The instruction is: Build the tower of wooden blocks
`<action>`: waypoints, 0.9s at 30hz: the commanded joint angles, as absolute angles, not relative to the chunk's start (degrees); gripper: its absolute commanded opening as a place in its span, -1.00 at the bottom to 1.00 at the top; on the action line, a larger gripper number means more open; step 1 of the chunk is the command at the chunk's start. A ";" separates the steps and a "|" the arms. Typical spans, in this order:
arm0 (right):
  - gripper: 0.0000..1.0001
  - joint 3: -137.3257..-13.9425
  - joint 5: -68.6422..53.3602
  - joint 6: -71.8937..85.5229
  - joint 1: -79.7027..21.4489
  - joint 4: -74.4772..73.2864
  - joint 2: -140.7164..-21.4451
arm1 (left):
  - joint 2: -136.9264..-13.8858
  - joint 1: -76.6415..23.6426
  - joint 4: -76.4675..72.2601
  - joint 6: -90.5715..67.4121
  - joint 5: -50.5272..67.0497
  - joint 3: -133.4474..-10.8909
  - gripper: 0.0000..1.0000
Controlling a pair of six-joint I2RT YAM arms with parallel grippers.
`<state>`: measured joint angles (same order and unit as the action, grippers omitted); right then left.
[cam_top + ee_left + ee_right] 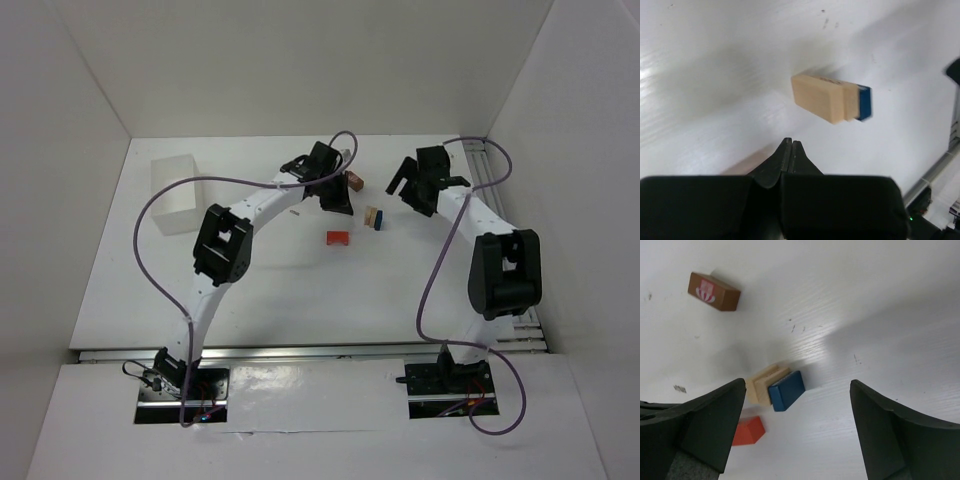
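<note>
Our right gripper (798, 385) is wide open, and nothing sits between its two black fingers (715, 425). It hangs over the white table (260, 290).

Just under its fingers lies a small blue wooden block (786, 391). A pale wooden block (760, 385) touches the side of the blue one. The pale wood has a little step in it, so we cannot tell if it is one block or two. Both lie flat on the table.

Near them, close to one finger in the right wrist view, lies a small orange-red wooden block (747, 431). It does not touch the others.

Farther off lies a small brown wooden block (714, 291) with a red and white picture on top. It is alone too, so the blocks are spread on the table and not yet piled up into a tower.

From above, we see the brown block just beside our left gripper (791, 145). That gripper is closed tight, its tips pressed together, and it holds nothing. The pale and blue blocks lie on the table in front of it.

Far to the left stands a see-through white plastic tub (185, 195), well apart from all the blocks.
</note>
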<state>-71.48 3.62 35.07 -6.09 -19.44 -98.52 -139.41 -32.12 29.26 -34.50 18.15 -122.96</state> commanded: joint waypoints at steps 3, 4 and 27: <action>1.00 -76.54 6.50 32.70 -10.89 -25.31 -96.42 | -129.39 -30.15 28.75 -32.87 16.70 -117.78 -1.00; 1.00 -76.55 7.98 32.70 -11.59 -26.62 -97.20 | -128.68 -29.54 28.74 -32.87 16.70 -116.73 -1.00; 1.00 -83.14 12.13 31.64 -17.84 -29.97 -107.58 | -119.36 -24.87 26.46 -32.34 12.22 -101.43 -1.00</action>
<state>-80.38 11.22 32.18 -17.06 -29.28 -106.80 -122.85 -25.06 28.01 -33.15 12.60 -101.58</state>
